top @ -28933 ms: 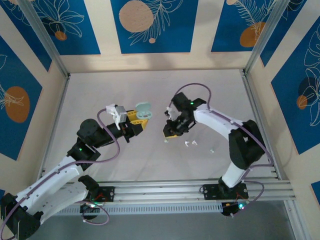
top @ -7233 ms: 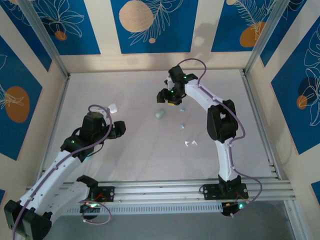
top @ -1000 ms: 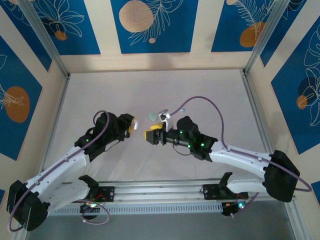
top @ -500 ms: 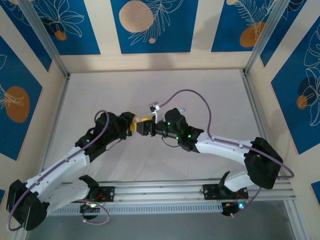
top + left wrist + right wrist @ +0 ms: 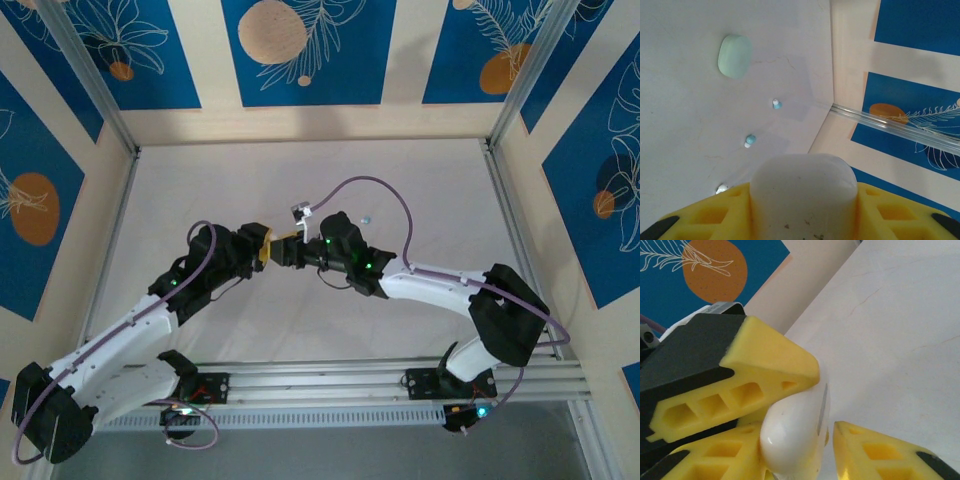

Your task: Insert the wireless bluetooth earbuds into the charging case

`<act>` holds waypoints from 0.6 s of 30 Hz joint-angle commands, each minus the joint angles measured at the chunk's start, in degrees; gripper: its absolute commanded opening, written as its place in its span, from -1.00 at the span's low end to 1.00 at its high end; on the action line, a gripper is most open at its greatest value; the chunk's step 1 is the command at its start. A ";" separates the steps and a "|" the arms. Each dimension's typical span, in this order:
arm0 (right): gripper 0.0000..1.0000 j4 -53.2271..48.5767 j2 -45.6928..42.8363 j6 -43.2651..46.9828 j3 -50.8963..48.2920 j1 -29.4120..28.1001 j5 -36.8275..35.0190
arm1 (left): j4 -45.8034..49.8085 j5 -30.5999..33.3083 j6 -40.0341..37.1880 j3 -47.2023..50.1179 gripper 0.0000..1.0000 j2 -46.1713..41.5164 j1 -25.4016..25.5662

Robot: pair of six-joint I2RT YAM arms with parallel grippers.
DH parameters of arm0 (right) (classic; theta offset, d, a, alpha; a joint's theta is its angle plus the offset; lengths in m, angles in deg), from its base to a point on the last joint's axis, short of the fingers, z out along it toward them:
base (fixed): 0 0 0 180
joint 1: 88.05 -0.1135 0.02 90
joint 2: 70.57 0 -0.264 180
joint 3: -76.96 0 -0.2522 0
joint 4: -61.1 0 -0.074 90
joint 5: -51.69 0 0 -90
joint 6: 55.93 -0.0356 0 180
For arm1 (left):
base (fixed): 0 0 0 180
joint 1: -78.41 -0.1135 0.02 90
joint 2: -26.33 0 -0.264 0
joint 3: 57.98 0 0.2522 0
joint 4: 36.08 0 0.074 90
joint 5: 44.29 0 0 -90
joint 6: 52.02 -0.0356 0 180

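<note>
1. At the middle of the counter (image 5: 200,190), we find the two arms meeting head-on, the left tool (image 5: 263,250) and the right tool (image 5: 286,252) just beside each other.
2. The left tool is clamped on a white charging case (image 5: 803,192). In the left wrist view, its yellow fingers (image 5: 705,217) press against both sides of the rounded shell.
3. In the right wrist view, that case stands between the right tool's own yellow fingertips (image 5: 875,455). We see a thin gap on one side, so we read this tool as parted around the case, not gripping it. A finger of the left tool lies against the case from above.
4. Farther out on the counter, a pale green case (image 5: 735,56) lies flat and closed, well apart from both tools.
5. Between it and the left tool, three pieces lie loose on the counter. They are a teal earbud (image 5: 776,104), a teal-and-white earbud (image 5: 749,140) and a white earbud (image 5: 722,189), the last just beside the left tool's finger in that view.
6. Around the counter, we note cream walls with blue panels (image 5: 305,50) bearing orange discs and white leaf drawings.
</note>
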 commanded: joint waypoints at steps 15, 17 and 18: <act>-0.68 0.44 -6.04 2.85 -1.24 10.17 25.85 | -8.49 3.56 -35.58 -3.76 0.58 -4.98 0.38; -0.68 1.57 -8.41 2.92 -2.68 13.69 32.77 | -10.27 1.77 -49.49 -3.65 0.57 -7.07 0.30; -0.68 2.05 -9.38 3.25 -3.22 15.21 36.16 | -11.08 0.12 -55.31 -3.45 0.55 -7.90 0.18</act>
